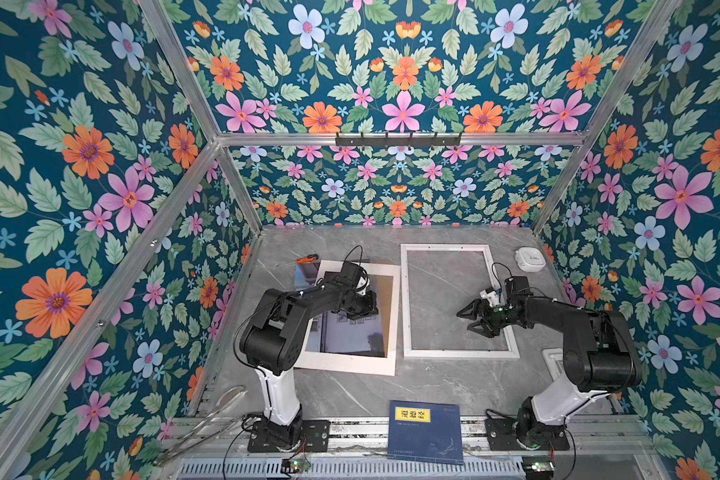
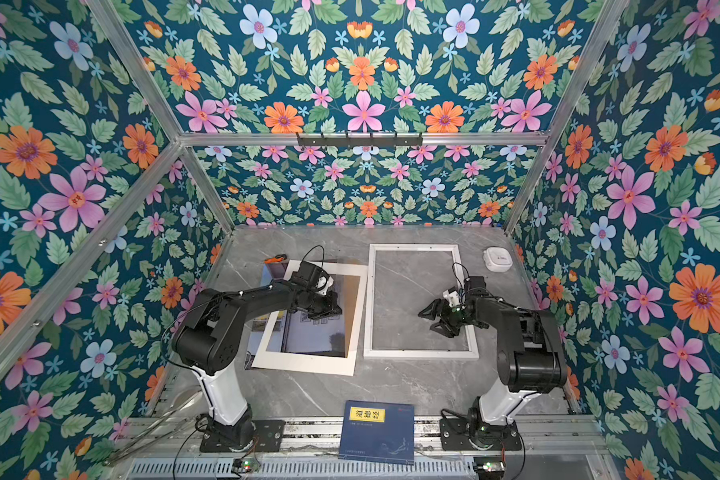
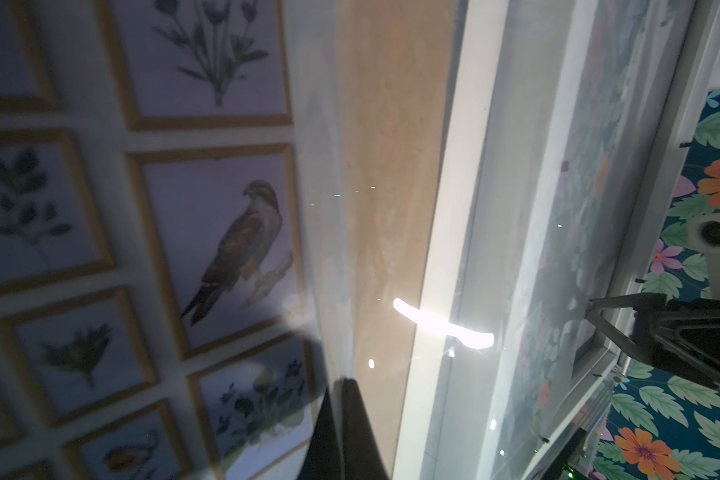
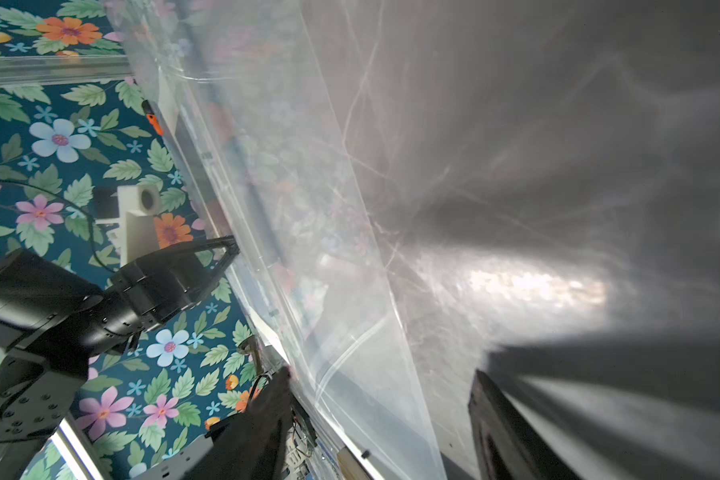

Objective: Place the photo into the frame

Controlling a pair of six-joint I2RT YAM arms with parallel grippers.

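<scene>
Clock bearings take 12 o'clock as the back wall in both top views.

1. Your left pincer [image 3: 346, 411] is closed, tips pressed together. You cannot tell whether anything is nipped between them. In the left wrist view the tip sits on the line where the photo [image 3: 217, 232] meets the brown backing board [image 3: 391, 166].
2. The photo lies flat under the white card mat [image 1: 350, 365] and shows through its window. A hawk print and several plant prints are legible in the left wrist view. The backing board shows as a strip along the window's 3 o'clock side.
3. Your right pincer [image 1: 468, 321] is open, jaws standing apart. It is over the inside of the frame [image 1: 460, 354], toward the 4 o'clock corner. Contact with the surface below cannot be judged.
4. The frame lies flat on the grey table [image 1: 433, 386], just beside the mat at its 3 o'clock. Grey tabletop shows through the opening.
5. Outlying items:
   - An orange-handled screwdriver [image 1: 306, 260] lies at the mat's 11 o'clock.
   - A white device [image 1: 531, 258] sits at the frame's 2 o'clock.
   - A blue book [image 1: 427, 432] rests at the table's 6 o'clock edge, between the arm bases.
</scene>
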